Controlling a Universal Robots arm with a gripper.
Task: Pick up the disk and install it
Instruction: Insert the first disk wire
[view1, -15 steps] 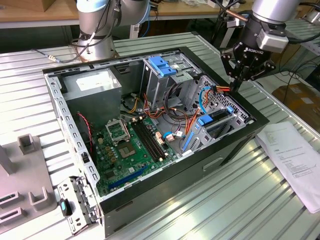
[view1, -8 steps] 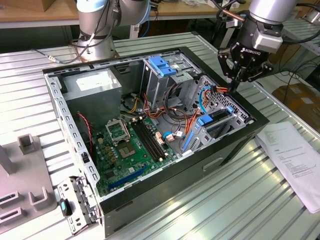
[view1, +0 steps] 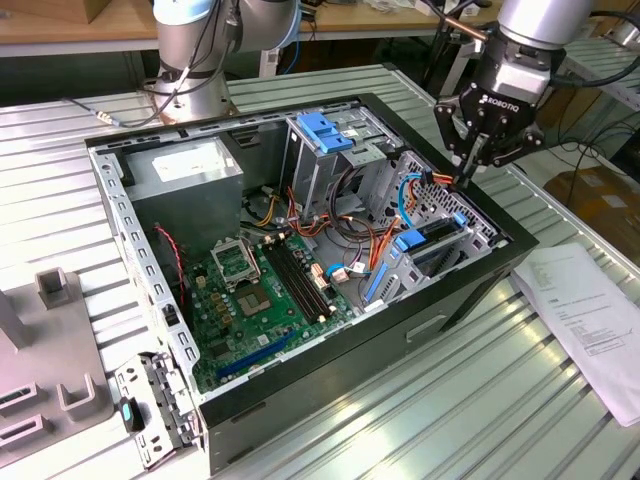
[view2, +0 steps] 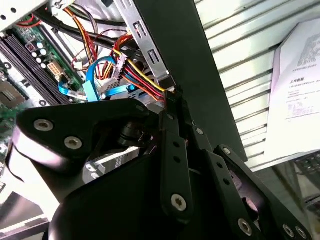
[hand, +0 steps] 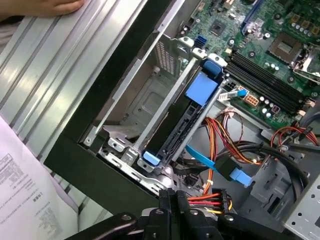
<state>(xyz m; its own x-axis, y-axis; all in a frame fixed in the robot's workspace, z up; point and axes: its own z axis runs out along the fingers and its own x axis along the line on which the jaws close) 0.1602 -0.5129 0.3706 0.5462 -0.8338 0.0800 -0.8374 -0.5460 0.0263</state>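
The disk (hand: 175, 129) stands on edge in a slot of the metal drive cage (hand: 150, 107) at the corner of the open computer case, with blue plastic pieces at both ends. In the exterior view the disk (view1: 438, 232) lies low in the case's near right corner. My gripper (view1: 468, 172) hangs just above that corner with its fingers closed on a bundle of wires. In both wrist views the fingertips (hand: 171, 196) (view2: 172, 97) grip the bundle of red, yellow and black wires (view2: 145, 77) ending in a black connector (hand: 216, 201).
The motherboard (view1: 255, 285) fills the case floor, with a grey power-supply box (view1: 185, 165) and a blue latch (view1: 325, 130) at the back. A printed sheet (view1: 590, 310) lies to the exterior view's right. A person's hand (hand: 45, 6) rests on the ribbed table. A second arm's base (view1: 190, 50) stands behind.
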